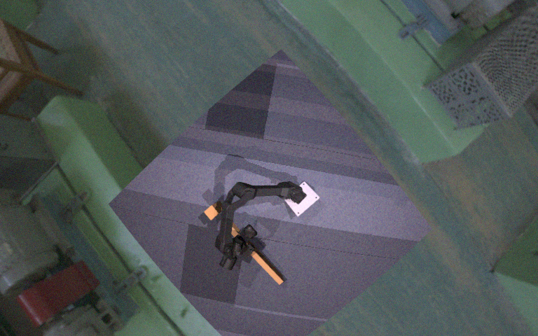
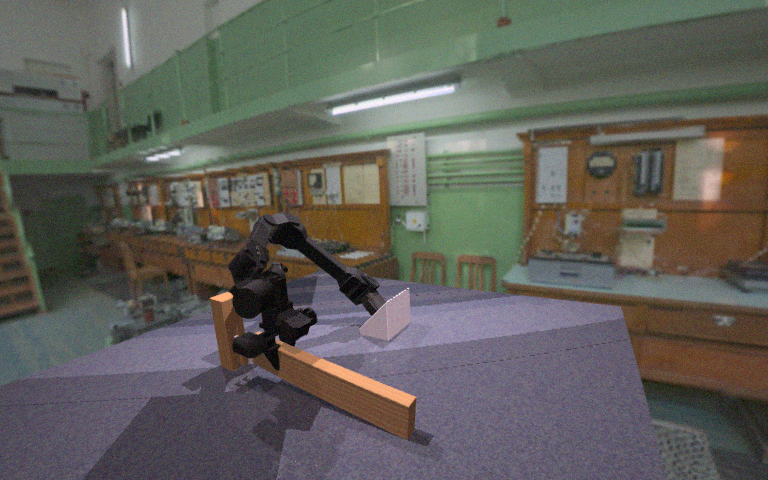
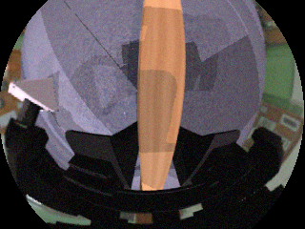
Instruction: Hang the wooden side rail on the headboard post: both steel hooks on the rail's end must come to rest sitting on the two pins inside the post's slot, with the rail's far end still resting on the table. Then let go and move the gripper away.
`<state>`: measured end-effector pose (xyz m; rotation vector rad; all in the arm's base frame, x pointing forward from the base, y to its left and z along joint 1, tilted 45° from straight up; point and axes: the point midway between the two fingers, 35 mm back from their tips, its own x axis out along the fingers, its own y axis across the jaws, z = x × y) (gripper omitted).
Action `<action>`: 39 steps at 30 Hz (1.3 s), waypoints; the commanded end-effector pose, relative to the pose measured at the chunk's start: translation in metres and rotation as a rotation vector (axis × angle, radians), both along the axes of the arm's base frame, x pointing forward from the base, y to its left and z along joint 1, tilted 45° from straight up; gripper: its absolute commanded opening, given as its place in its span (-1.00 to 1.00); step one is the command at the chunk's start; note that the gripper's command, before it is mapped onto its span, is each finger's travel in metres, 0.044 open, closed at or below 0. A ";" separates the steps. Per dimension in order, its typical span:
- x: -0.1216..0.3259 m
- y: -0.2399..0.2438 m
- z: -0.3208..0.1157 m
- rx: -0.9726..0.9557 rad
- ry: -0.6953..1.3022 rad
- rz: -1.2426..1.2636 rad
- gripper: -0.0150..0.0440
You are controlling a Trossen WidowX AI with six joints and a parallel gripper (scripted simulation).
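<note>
The wooden side rail (image 1: 267, 268) (image 2: 351, 384) (image 3: 159, 95) stands on edge as a long bar. Its far end is low, at or close to the table top (image 1: 337, 213) (image 2: 509, 390); its near end points at the headboard post. The upright wooden post (image 1: 212, 212) (image 2: 223, 331) stands just beyond the arm. My gripper (image 1: 242, 242) (image 2: 272, 357) (image 3: 152, 122) is shut on the rail near its post end, one finger on each side. The arm and gripper hide the steel hooks, the slot and the pins, so I cannot tell whether the hooks sit on the pins.
A pale wedge-shaped base block (image 1: 307, 201) (image 2: 398, 316) (image 3: 40, 93) carries the arm behind the rail. The arm reaches from it toward the post and bends down over the rail, close beside the post. The table's edges show in the top and exterior views.
</note>
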<state>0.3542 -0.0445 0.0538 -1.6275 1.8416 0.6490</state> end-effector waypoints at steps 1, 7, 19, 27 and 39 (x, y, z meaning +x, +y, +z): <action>0.002 0.002 0.002 0.004 -0.011 0.005 -0.49; 0.001 0.001 0.002 0.004 -0.011 0.005 -0.49; 0.000 0.000 0.003 0.004 -0.011 0.005 -0.49; 0.001 0.000 0.005 0.004 -0.011 0.005 -0.49; 0.001 0.000 0.006 0.004 -0.011 0.005 -0.49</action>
